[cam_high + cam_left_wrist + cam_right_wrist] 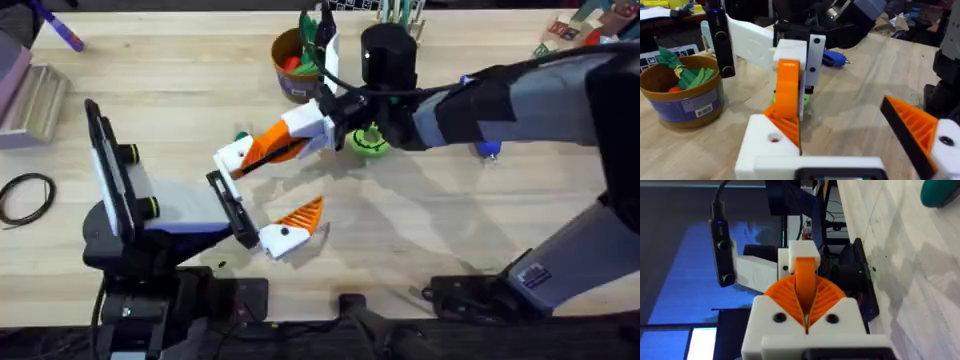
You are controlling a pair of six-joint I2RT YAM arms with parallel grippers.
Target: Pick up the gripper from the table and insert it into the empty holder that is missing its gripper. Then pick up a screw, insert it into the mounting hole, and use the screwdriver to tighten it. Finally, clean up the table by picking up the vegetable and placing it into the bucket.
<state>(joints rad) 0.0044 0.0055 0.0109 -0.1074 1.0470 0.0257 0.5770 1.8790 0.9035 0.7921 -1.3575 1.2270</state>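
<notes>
Two arms meet at mid-table (450, 230), seen from overhead, with the right arm reaching across from 3 o'clock and the left arm rising from 7 o'clock. The right gripper (806, 315) has its orange ribbed pads (785, 294) drawn narrow and clamped on the gripper (805, 277), a smooth orange finger held upright between them. The far end of that finger meets the holder (801, 250), the white block on the left arm's tip. In the left wrist view the holder (760, 145) shows a mounting hole on its face, with orange ribbing pressed against its inner edge. Whether the finger is fully seated there cannot be told. The left gripper (835, 110) stands wide, its other finger (915, 130), an orange wedge on a white block, well apart from the holder. Overhead, that wedge lies at 5 o'clock from the clamped finger. The bucket (280, 45) sits at 12 o'clock from the meeting point, near the table's far edge. Green and red vegetable pieces (692, 77) lie inside its gold rim. A green disc (370, 143) rests on the wood at 3 o'clock from the clamp, close beside the right arm's wrist. The blue screwdriver (487, 150) lies farther out along the same 3 o'clock line, partly under the right arm, and shows again beyond the grippers in the left wrist view.
</notes>
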